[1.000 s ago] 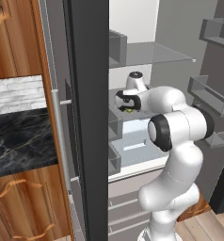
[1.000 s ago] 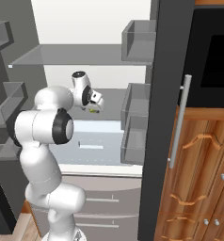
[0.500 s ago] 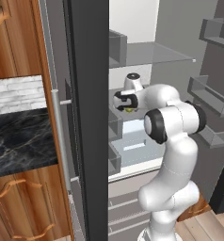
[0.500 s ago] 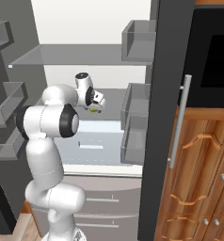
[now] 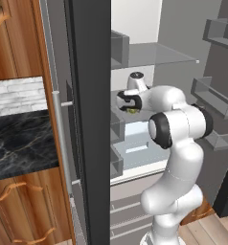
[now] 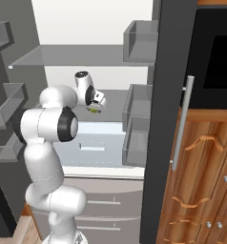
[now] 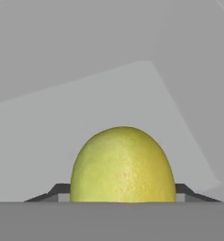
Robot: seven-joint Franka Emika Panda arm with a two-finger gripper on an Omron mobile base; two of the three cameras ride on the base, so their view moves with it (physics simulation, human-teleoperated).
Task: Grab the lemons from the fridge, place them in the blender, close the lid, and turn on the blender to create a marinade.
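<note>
Inside the open fridge (image 5: pixel 89 119), my hand (image 5: pixel 131 103) grips a lemon (image 7: pixel 123 164) and starts to lift it off the shelf (image 6: pixel 113 100).

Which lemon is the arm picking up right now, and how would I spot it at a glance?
Look into the open fridge with the dark door and pale grey inside, at the middle shelf under the upper glass one. The lemon is there, right in the gripper, with a fingertip on either side. It is the small round yellow-green thing among plain grey shelves and door bins.
</note>
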